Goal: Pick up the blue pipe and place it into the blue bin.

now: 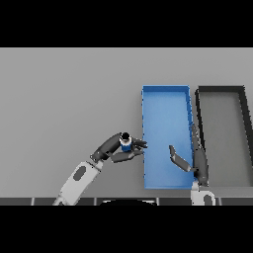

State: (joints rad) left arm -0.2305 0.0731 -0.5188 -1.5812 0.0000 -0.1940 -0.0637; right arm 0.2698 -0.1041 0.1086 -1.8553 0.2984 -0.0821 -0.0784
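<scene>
From the head view I see my left hand curled around the blue pipe just left of the blue bin, while my right hand rests open over the bin's right edge, beside the black bin.

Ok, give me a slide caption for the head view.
Left hand grips the blue pipe beside the blue bin; right hand open.

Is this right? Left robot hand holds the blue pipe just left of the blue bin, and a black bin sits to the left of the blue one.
One error: in the head view the black bin sits right of the blue bin, not left. The rest holds: the left robot hand holds the blue pipe just left of the blue bin.
</scene>
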